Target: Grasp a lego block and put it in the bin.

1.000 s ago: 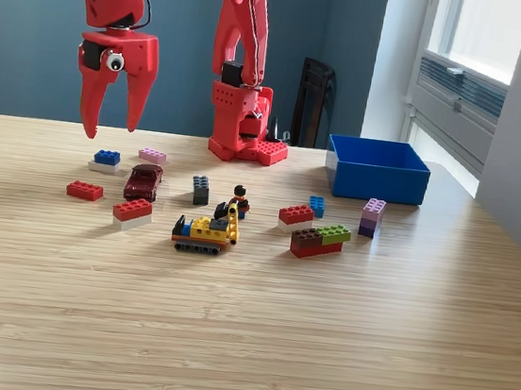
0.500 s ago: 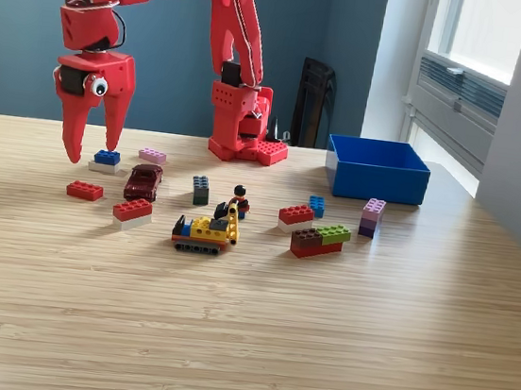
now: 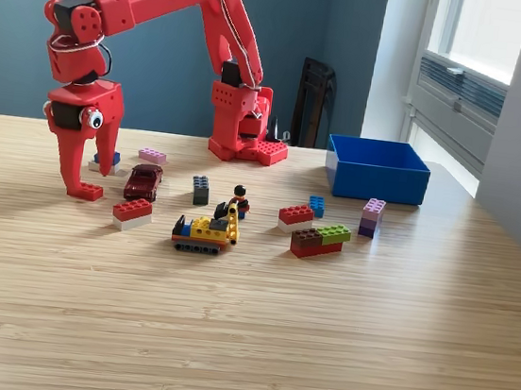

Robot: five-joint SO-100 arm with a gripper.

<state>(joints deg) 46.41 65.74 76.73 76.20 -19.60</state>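
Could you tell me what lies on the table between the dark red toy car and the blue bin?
In the exterior view, between the car and the bin stand a dark grey block, a minifigure and a small blue block.

Red plastic arm (image 3: 160, 2), black cables (googly eye by the jaws).

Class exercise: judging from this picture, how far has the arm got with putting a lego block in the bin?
Done: nothing visible; no block shows in the bin, though its floor is hidden. In hand: the gripper is open, low at the small red block, not closed. Left: grasp, lift, carry to the exterior view's right, release.
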